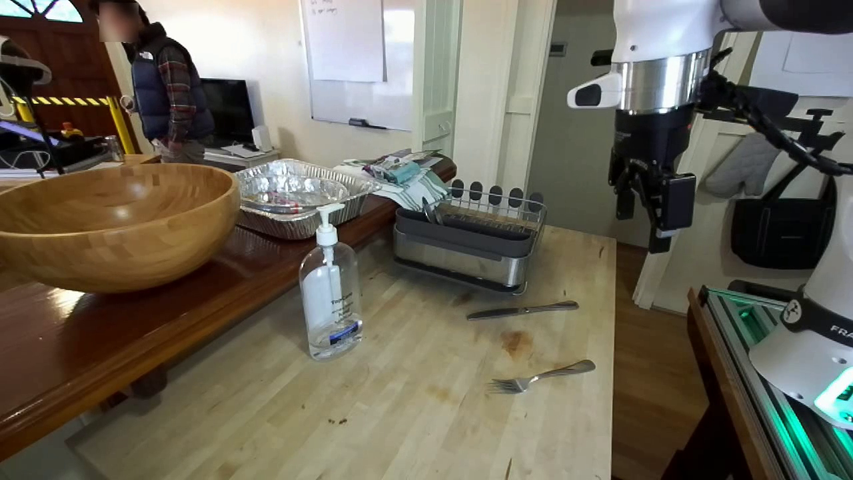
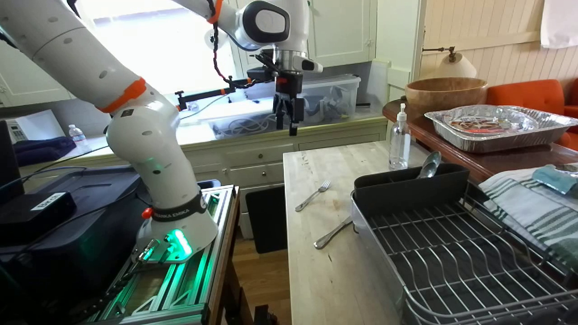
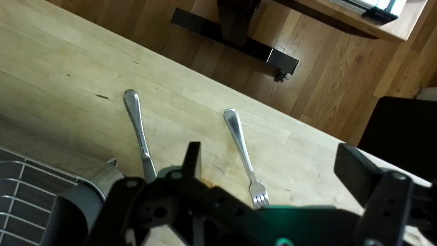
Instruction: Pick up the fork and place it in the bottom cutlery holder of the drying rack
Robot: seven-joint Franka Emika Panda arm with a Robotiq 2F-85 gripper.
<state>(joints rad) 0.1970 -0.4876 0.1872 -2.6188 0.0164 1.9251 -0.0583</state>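
The fork [image 1: 524, 383] is silver and lies flat on the light wooden table, near its edge on the robot's side. It also shows in an exterior view [image 2: 312, 197] and in the wrist view [image 3: 243, 150], where its tine tips are partly covered by the gripper body. My gripper [image 1: 643, 227] is open and empty, high above the table edge [image 2: 287, 126]; in the wrist view the fork appears between its spread fingers [image 3: 269, 153]. The grey drying rack [image 1: 453, 257] stands farther along the table. Its dark cutlery holder [image 2: 397, 192] holds at least one spoon [image 2: 430, 164].
A knife [image 1: 523, 311] lies between fork and rack. A clear pump bottle [image 1: 331, 300] stands on the table. A wooden bowl [image 1: 120, 227], a foil tray [image 1: 286, 220] and striped towels [image 2: 537, 216] lie on the higher dark wooden counter. A person [image 1: 166, 87] stands in the background.
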